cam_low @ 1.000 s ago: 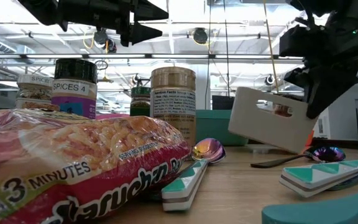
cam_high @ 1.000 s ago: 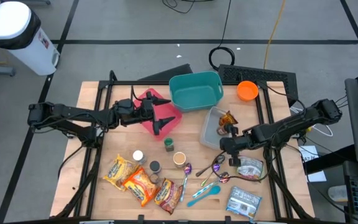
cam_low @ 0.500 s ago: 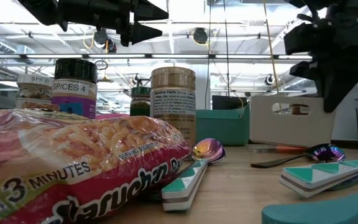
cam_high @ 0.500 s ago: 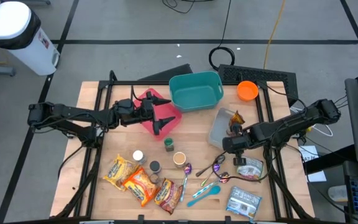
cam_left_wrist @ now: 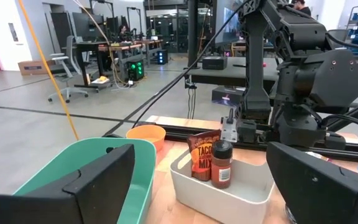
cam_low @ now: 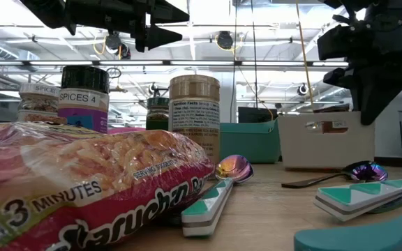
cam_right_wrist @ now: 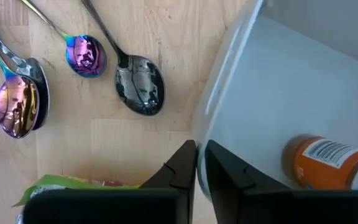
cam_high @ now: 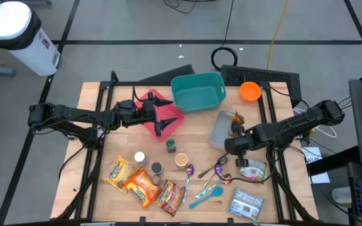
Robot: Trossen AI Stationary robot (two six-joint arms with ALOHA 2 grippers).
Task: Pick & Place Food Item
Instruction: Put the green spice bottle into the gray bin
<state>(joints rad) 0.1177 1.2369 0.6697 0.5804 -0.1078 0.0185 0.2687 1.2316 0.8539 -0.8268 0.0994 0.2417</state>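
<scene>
Your right gripper [cam_high: 232, 145] has its fingers pinched narrow on the near rim of the pale grey bin [cam_high: 219, 133], one finger inside the wall and one outside. The bin sits flat on the table [cam_high: 99, 188]. Inside it, just ahead of the gripper, lie a spice bottle [cam_right_wrist: 328, 163] with an orange-brown body and white label, and a dark red taco-mix packet [cam_left_wrist: 201, 156] standing behind it. Just outside the rim, beside your fingers, rest iridescent spoons [cam_right_wrist: 86, 56] and a green-edged packet [cam_high: 252, 169]. Your left gripper [cam_high: 166, 118] hangs spread wide over the pink bin [cam_high: 148, 127], well apart, next to the teal bin [cam_high: 198, 91].
</scene>
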